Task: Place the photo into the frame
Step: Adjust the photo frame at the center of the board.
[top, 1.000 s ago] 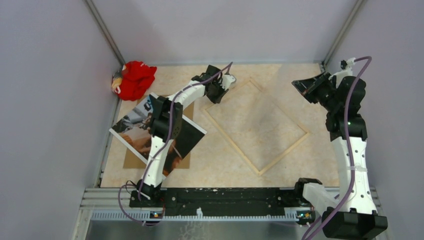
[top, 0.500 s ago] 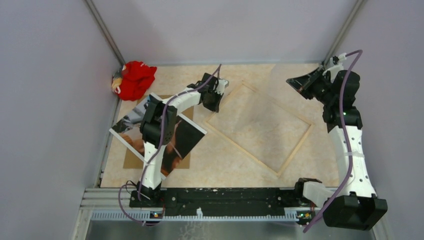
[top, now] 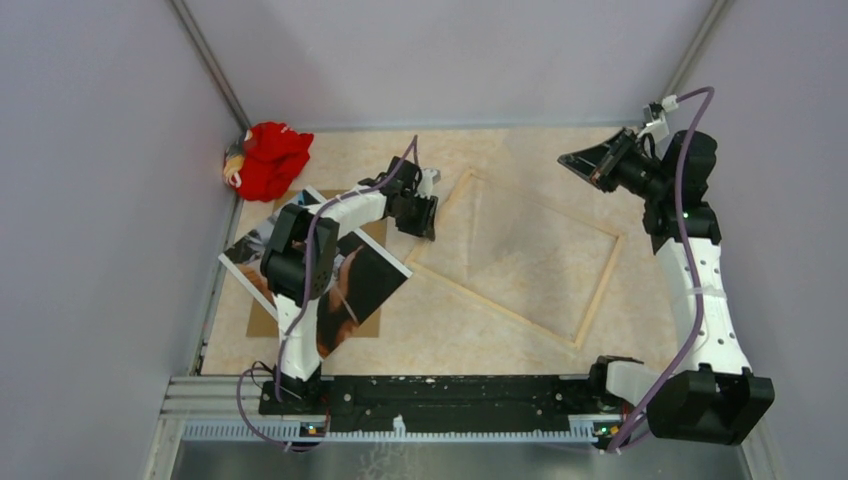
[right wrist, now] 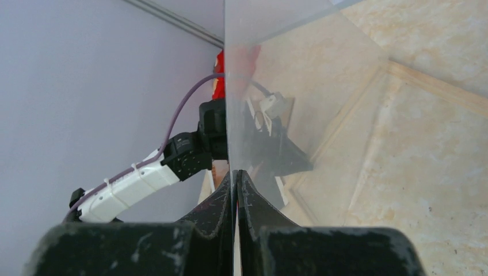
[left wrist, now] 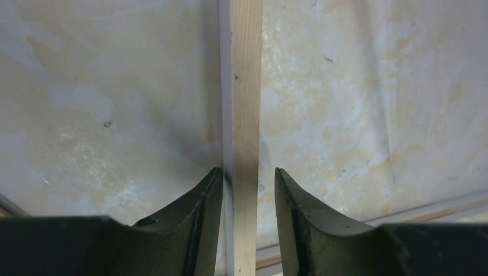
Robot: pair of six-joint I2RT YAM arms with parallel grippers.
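Photo (top: pixel 368 278) lies face up on backing board (top: pixel 262 320), near left; left hand (left wrist: pixel 247 172), jaws part-open, straddles frame (left wrist: pixel 241 86) rail; right hand (right wrist: pixel 236 173) pinches clear pane (right wrist: pixel 288 86) aloft, so best square the frame first with the pane held well clear.

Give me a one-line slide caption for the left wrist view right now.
Left gripper open, fingers straddling the frame rail lying on the table.

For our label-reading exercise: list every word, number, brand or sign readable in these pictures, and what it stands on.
None can be read.
On the photo any lettering is too small to tell.
On the frame, the red cloth and the clear sheet no text shows.
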